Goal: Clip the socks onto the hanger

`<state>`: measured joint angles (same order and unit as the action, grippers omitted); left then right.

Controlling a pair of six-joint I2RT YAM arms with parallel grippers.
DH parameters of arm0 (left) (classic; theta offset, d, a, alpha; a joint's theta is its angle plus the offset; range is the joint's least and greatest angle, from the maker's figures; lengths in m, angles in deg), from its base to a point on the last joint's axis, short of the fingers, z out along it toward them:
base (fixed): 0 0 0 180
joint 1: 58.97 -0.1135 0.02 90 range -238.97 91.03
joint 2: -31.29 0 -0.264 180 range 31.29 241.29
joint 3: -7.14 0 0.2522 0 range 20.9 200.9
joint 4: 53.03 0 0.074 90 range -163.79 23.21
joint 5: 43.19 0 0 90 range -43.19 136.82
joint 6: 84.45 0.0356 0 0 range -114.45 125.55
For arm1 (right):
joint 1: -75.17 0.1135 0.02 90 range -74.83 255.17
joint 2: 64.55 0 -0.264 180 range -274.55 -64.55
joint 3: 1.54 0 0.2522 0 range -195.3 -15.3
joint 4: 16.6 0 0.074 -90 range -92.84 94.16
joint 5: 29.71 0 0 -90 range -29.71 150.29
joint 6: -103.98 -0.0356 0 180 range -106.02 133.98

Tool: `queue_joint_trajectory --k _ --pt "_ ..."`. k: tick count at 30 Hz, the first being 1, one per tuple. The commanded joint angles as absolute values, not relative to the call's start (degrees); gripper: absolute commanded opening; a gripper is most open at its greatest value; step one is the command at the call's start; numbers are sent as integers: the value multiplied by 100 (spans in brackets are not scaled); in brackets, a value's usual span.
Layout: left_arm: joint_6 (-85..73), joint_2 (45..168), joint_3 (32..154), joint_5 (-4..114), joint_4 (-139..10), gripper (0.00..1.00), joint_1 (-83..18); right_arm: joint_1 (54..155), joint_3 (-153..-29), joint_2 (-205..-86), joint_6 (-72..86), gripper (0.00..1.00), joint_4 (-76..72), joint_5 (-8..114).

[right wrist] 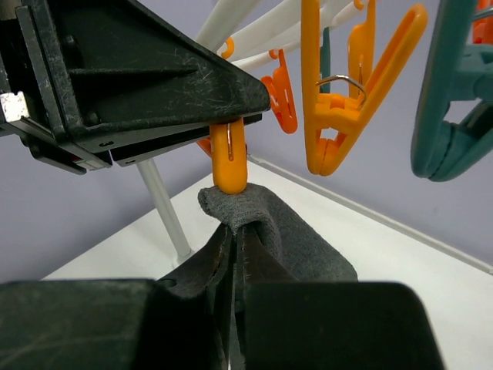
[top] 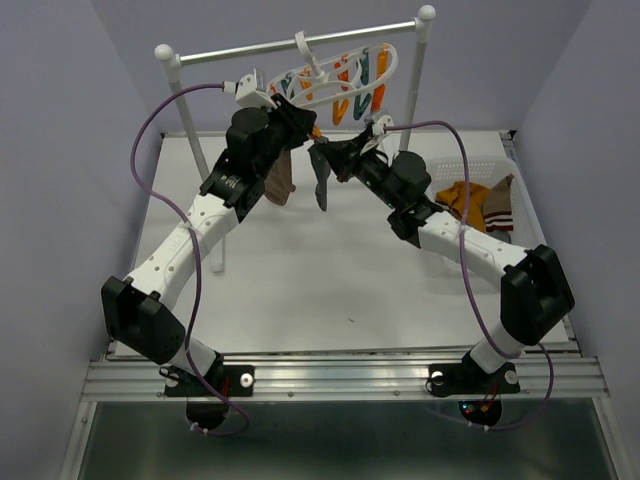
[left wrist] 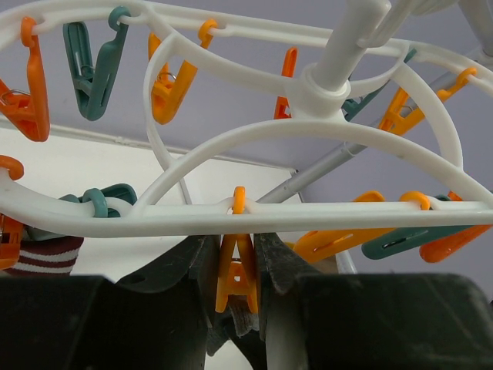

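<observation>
The grey sock (right wrist: pixel 300 239), soft and felt-like, is pinched by its folded edge in the fully closed right tool (right wrist: pixel 237 231), its length hanging downward. It is held directly beneath the orange clip (right wrist: pixel 229 158) of the hanger (left wrist: pixel 323 220), above the bench's far edge, seemingly touching the clip's tip. That clip is gripped from both sides by the part-closed left tool (left wrist: pixel 235 285).

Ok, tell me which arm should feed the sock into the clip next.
Right. The right gripper is shut on the grey sock, holding its folded edge right under the orange clip. The left gripper is occupied, pinching that clip.
</observation>
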<state>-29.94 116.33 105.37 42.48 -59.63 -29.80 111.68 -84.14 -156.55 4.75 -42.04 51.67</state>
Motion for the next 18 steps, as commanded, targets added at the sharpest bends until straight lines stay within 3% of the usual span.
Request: queue_joint_trajectory --k 1,18 --pt "-2978 11655 10686 4312 -6433 0 -2926 11226 -8500 -15428 519 1 -4704 5457" --pt "-3110 11567 10589 4418 -6424 0 -2926 11226 -8702 -15718 247 1 -4968 4939"
